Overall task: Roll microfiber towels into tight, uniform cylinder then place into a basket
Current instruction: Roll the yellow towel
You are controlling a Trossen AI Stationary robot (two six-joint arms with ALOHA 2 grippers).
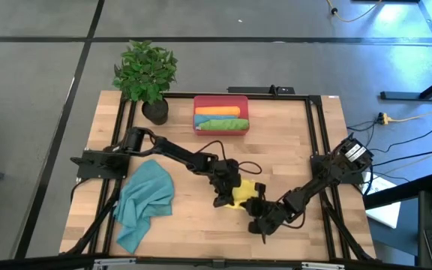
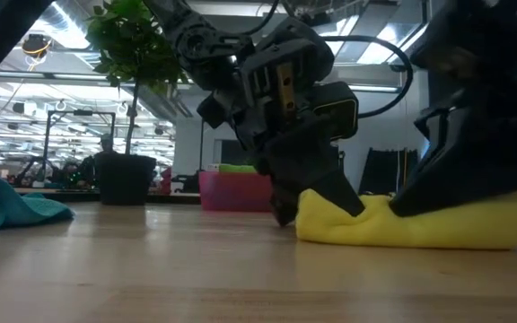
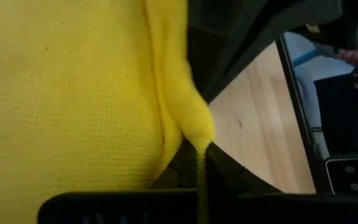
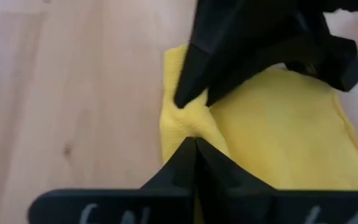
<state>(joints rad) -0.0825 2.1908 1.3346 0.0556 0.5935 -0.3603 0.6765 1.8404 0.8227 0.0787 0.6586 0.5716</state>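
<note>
You have both tools, left tool [image 1: 226, 196] and right tool [image 1: 259, 212], clamped on the yellow towel [image 1: 243, 193] mid-roll, orange and green rolls in basket [image 1: 220, 128], teal towel [image 1: 144, 201] left.

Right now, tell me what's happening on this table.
Both dark arms are working one yellow microfiber towel near the wooden table's front middle. The left gripper is shut on one end of it, and the right gripper is shut on the other. The towel is bunched into a rough roll, resting on the table. The red-pink plastic basket at the back already holds rolled orange and green towels. A teal towel lies crumpled at the left.
</note>
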